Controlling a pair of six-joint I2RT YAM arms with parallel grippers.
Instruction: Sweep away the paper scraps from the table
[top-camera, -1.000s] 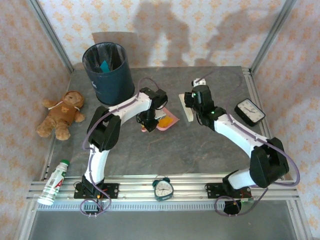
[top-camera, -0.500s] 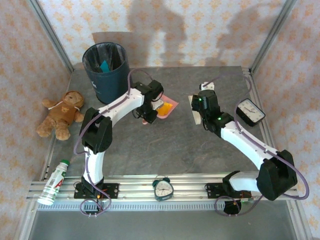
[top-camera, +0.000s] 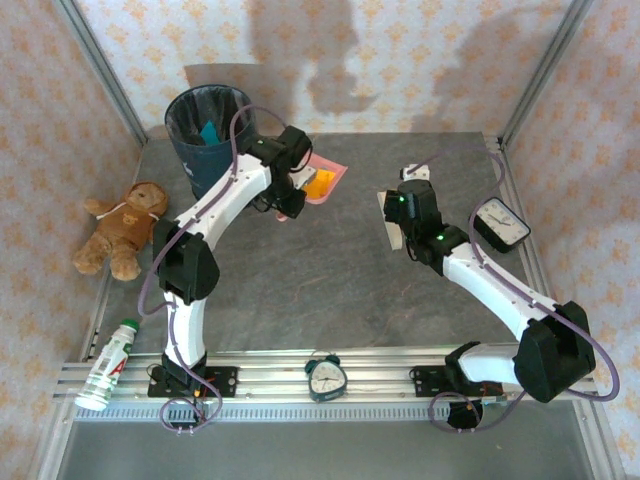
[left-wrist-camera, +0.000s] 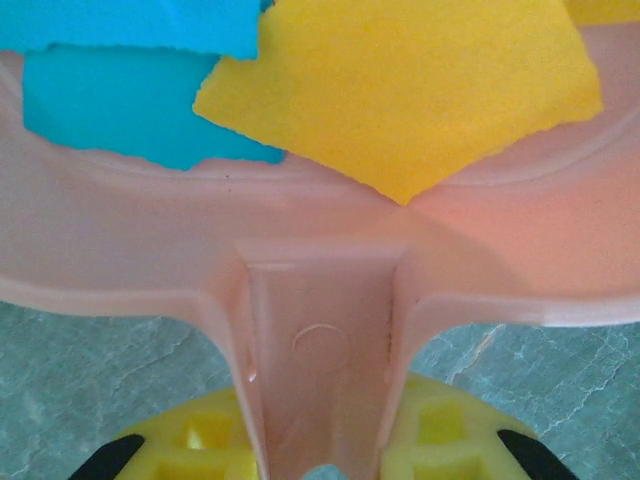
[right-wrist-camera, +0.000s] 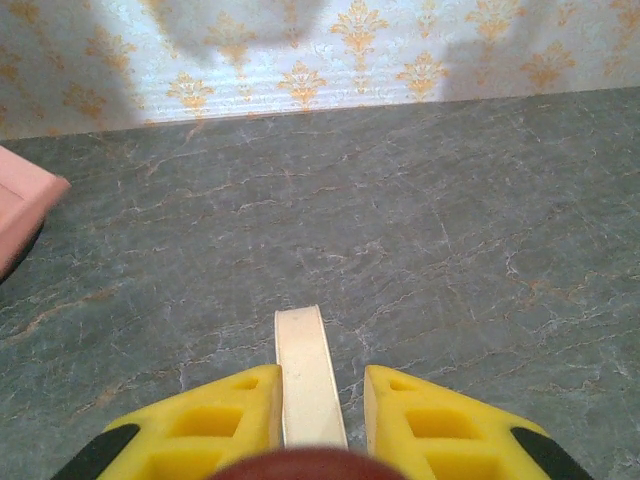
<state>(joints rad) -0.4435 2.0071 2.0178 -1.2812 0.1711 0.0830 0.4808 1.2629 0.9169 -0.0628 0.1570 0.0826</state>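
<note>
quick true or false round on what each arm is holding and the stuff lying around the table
1. The left fingers grip the handle of a pink dustpan. True.
2. The dustpan carries yellow and blue paper scraps. True.
3. The right fingers are open with nothing between them. False: they are shut on a cream brush handle.
4. The teddy bear sits inside the bin. False: it lies by the left edge of the table, apart from the bin.
5. The bottle stands upright. False: it lies on its side at the near left corner.
</note>
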